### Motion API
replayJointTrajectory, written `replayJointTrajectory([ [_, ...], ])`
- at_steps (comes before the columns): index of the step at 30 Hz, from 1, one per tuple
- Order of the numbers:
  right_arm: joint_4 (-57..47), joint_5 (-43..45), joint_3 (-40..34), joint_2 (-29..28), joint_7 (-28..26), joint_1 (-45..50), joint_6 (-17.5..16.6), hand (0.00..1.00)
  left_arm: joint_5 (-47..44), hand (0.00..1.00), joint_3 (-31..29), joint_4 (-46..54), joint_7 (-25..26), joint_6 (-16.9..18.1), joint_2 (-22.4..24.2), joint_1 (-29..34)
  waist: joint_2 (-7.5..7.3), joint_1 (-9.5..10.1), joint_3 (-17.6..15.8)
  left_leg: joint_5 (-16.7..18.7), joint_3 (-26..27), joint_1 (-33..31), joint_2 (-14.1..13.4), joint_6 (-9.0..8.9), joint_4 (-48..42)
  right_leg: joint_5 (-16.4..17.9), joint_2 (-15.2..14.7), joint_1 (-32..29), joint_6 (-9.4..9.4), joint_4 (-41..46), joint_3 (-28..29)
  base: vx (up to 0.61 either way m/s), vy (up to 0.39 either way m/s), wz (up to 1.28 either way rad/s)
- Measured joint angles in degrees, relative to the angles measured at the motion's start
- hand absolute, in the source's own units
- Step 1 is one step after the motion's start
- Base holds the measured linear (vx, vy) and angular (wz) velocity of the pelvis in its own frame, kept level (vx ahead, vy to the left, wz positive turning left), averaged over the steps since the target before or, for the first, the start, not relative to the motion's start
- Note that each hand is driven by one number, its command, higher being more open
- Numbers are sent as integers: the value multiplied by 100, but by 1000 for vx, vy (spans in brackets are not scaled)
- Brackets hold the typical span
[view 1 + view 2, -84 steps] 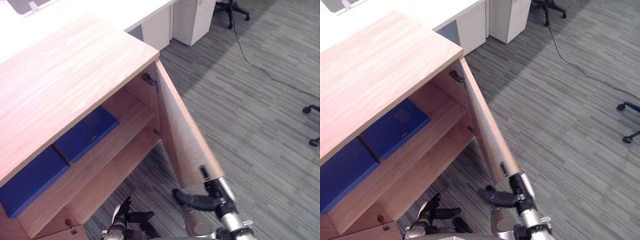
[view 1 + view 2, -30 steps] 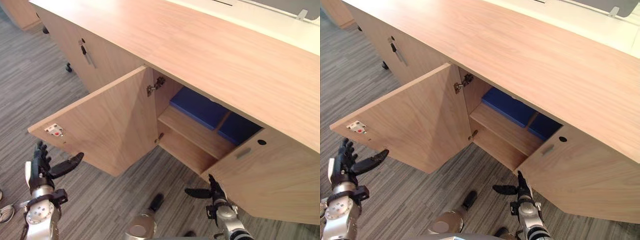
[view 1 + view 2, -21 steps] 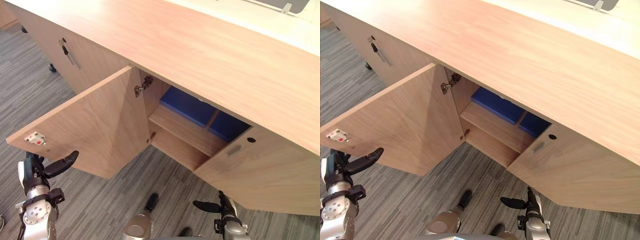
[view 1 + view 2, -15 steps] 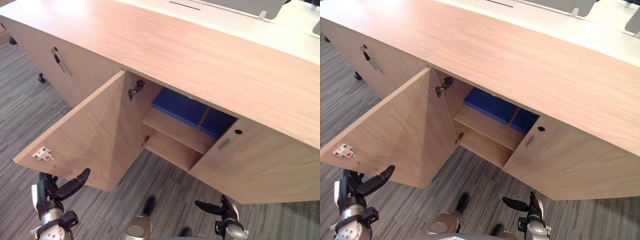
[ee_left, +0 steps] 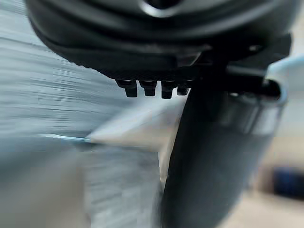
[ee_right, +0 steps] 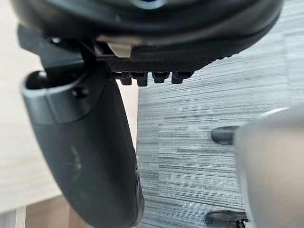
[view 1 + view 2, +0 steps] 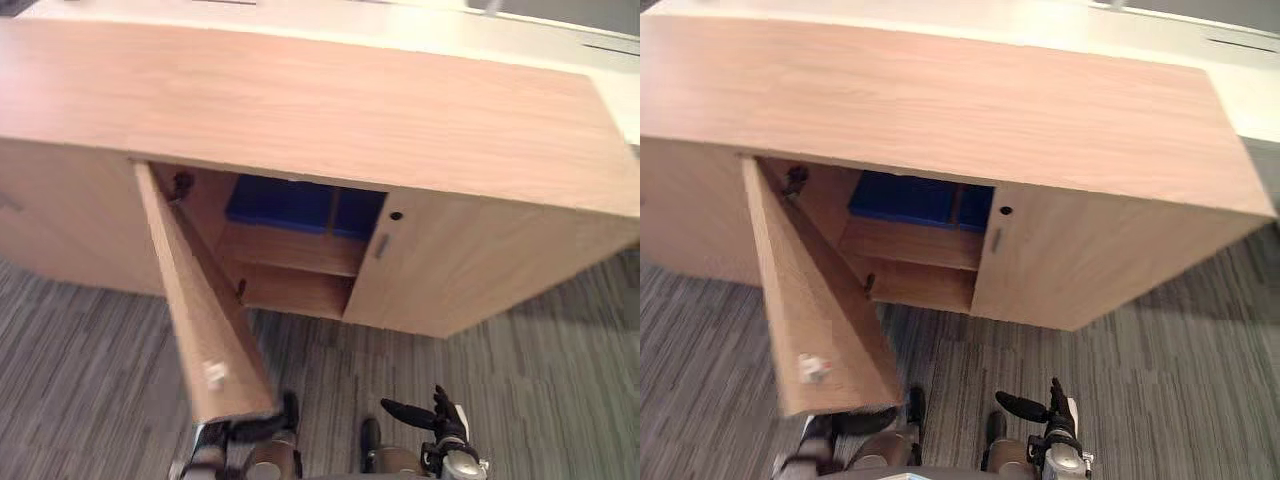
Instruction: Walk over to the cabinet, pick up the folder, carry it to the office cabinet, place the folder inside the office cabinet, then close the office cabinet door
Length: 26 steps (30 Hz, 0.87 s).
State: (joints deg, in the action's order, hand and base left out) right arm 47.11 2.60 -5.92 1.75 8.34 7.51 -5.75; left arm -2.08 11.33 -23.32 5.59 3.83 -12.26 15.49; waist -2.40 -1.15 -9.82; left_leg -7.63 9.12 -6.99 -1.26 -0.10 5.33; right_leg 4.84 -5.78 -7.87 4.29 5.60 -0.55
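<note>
Office cabinet (image 7: 330, 110) seen from my head camera: its left door (image 7: 205, 320) stands swung wide toward me, a small white latch piece (image 7: 215, 375) near its free end, while the right door (image 7: 450, 270) is shut. Inside, on the upper shelf (image 7: 290, 250), a blue folder (image 7: 280, 203) lies flat, with a second folder (image 7: 357, 212) just beside it, both well back in the opening and apart from either robot hand. The right robot hand (image 7: 445, 422) hangs low over the grey striped carpet (image 7: 560, 380) in front of the shut door, its fingers straight and its thumb spread out toward the left, holding nothing. The left robot hand (image 5: 156, 38) shows low under the free corner of the open door; its own wrist camera is blurred, but I make out the thumb (image 5: 213, 161) standing out and the fingers in an even, uncurled row, nothing between them. A dark hinge (image 7: 183, 183) shows at the top of the open door's inner edge. Behind the cabinet runs a white table (image 7: 400, 20).
</note>
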Motion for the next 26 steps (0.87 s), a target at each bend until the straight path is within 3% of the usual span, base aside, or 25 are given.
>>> replayJointTrajectory([
  [3,-4,-2,7,13,14,117,7,100,46,100,147,63,44,32,48,-830,-31,-171,98,76,241,19,3,9,-8,-147,-23,-13,-225,-201,98,33,28,-45],
  [6,-6,4,10,49,8,151,6,100,132,100,29,63,111,110,-73,-1339,-30,-280,135,142,399,187,3,14,-9,-264,-39,128,-265,-346,176,89,5,-34],
  [8,-1,4,4,55,-9,159,6,100,224,100,-199,62,217,172,-237,-1613,-29,-309,154,189,472,308,16,-7,-23,-476,-66,242,-212,-441,180,133,-16,-20],
  [11,82,4,4,60,-56,138,6,100,225,100,-417,14,316,198,-481,-1773,1,-308,171,211,467,358,4,-19,-26,-634,-49,362,16,-585,149,132,-38,-3],
  [14,89,4,-1,138,-98,124,6,100,303,100,-584,-208,349,241,-585,-1874,92,-301,224,170,297,372,-30,40,-27,-671,-9,507,61,-713,5,154,-69,11],
  [20,87,6,-37,243,-101,-93,-3,100,334,100,-620,-314,327,366,-471,-1779,109,-295,232,168,89,444,-61,40,-27,-671,18,636,60,-701,-226,38,-27,11],
  [26,146,37,-208,235,-89,-142,5,100,-57,100,-715,-605,90,490,-40,-864,139,-274,232,147,-33,423,-21,19,8,-608,-30,608,27,-648,-358,-89,12,7],
])
